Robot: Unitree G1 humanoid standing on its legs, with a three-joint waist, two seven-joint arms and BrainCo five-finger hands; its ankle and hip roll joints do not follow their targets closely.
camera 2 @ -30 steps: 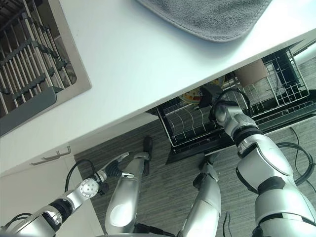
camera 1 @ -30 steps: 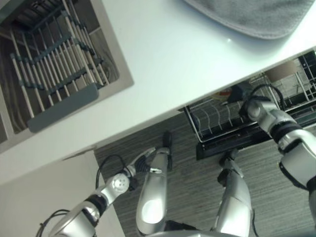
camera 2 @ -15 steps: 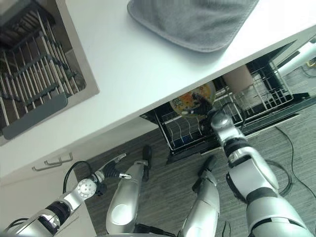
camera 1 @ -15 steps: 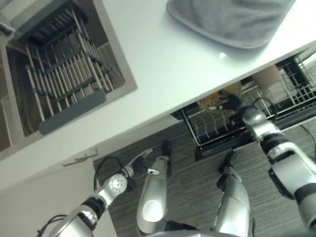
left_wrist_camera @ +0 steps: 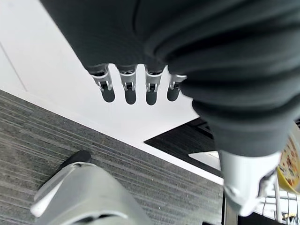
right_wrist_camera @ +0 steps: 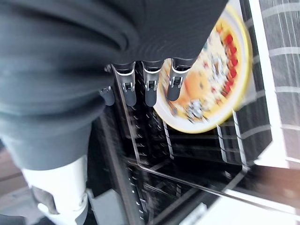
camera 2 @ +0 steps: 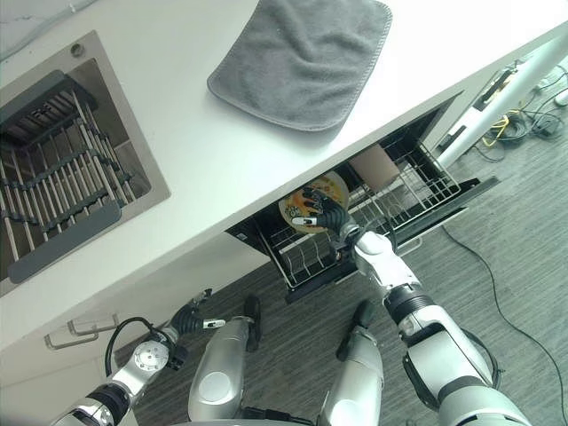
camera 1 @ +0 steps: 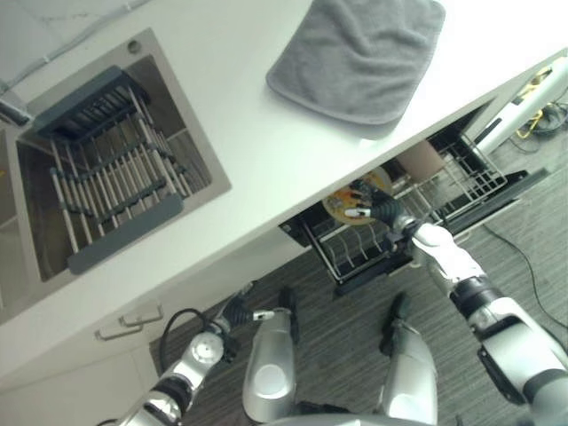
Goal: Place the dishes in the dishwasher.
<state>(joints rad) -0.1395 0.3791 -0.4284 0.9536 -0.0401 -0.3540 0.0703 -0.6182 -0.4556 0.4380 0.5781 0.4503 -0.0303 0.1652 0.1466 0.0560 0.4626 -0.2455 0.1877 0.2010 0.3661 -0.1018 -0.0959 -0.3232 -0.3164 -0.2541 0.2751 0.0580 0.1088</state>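
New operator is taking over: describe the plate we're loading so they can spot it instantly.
Look under the white countertop, below the grey towel, at the pulled-out dishwasher rack. The plate stands on edge at its back by the right hand: round, yellow-rimmed, with a colourful print, unlike the brown cup beside it.

Glossy plate [right_wrist_camera: 213, 79], wire rack [camera 2: 417, 191]

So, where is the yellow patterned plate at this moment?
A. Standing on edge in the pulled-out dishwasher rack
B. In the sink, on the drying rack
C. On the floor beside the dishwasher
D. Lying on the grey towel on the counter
A: the yellow patterned plate stands on edge between the wires of the pulled-out dishwasher rack under the counter, with the right hand at it; that hand is open, not gripping the plate.
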